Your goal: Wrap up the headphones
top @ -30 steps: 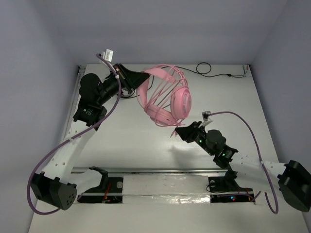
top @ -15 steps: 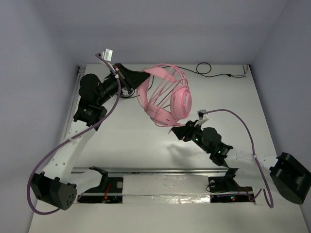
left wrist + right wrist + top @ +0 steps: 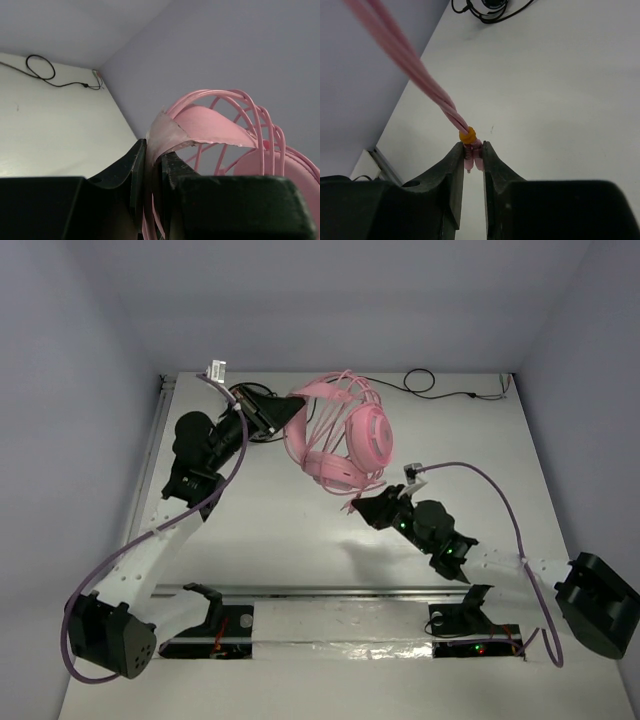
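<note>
Two tools clamped | left tool (image 3: 153, 152): headband (image 3: 210, 126) | right tool (image 3: 472, 152): cable (image 3: 417, 80), orange collar (image 3: 467, 134) wrist-view only

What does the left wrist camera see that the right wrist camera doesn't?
Only the left wrist view shows the headphones' headband, pinched in the left gripper, with cable loops over it and an earcup. Only the right wrist view shows the cable's plug end with its orange ring, pinched in the right gripper. Both show white table and wall.
</note>
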You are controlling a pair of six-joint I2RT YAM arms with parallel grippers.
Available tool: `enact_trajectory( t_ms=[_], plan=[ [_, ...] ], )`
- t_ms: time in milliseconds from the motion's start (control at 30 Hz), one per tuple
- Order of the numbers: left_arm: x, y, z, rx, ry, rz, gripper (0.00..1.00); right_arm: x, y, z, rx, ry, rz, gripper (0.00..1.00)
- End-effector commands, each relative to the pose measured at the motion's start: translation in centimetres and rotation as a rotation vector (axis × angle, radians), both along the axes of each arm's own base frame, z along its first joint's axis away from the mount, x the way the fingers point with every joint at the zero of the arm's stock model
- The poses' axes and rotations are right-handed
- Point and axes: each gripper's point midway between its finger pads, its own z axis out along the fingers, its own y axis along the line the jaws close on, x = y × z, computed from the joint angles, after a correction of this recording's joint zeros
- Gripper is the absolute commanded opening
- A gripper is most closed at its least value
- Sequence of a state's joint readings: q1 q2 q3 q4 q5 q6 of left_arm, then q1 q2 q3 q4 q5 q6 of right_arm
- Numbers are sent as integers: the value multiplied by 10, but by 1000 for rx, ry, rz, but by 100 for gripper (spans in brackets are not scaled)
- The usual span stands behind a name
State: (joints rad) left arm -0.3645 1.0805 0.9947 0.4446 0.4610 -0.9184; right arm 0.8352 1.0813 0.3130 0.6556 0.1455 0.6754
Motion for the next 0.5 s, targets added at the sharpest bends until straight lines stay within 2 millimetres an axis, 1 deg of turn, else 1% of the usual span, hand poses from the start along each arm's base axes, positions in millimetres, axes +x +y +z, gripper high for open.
enact_trajectory(
  t_ms=[0, 67, 100, 133, 167, 200, 233, 267, 300, 333, 367, 400, 433, 467],
  plan=[
    [-3, 26, 36, -300, 0, 90, 0, -7, 17, 27, 76, -14, 28, 10],
    [7, 39, 31, -359, 32, 170, 0, -15, 25, 22, 65, 3, 35, 11],
    [10, 44, 26, -369, 41, 203, 0, -24, 35, 25, 64, 2, 48, 11],
    [15, 52, 24, -390, 48, 255, 0, -29, 41, 25, 59, 6, 60, 11],
    [19, 57, 22, -399, 51, 289, 0, -34, 48, 16, 31, 24, 70, 11],
    [21, 60, 19, -403, 59, 313, 0, -43, 61, 22, 37, 23, 93, 11],
    [25, 63, 16, -414, 67, 332, 0, -47, 67, 20, 32, 30, 106, 11],
    [26, 63, 15, -424, 71, 333, 0, -49, 76, 14, 21, 41, 122, 11],
    [28, 64, 13, -423, 72, 341, 0, -53, 82, 13, 22, 44, 136, 11],
    [32, 66, 12, -423, 73, 377, 0, -59, 92, 19, 32, 39, 162, 12],
    [34, 65, 9, -407, 79, 399, 0, -63, 98, 20, 28, 38, 175, 12],
    [39, 70, 2, -354, 73, 452, 0, -65, 103, 19, 14, 35, 177, 11],
    [44, 79, -2, -339, 70, 530, 0, -76, 113, 28, 24, 22, 207, 11],
    [46, 80, -7, -308, 69, 571, 0, -80, 117, 28, 8, 20, 213, 11]
  ],
)
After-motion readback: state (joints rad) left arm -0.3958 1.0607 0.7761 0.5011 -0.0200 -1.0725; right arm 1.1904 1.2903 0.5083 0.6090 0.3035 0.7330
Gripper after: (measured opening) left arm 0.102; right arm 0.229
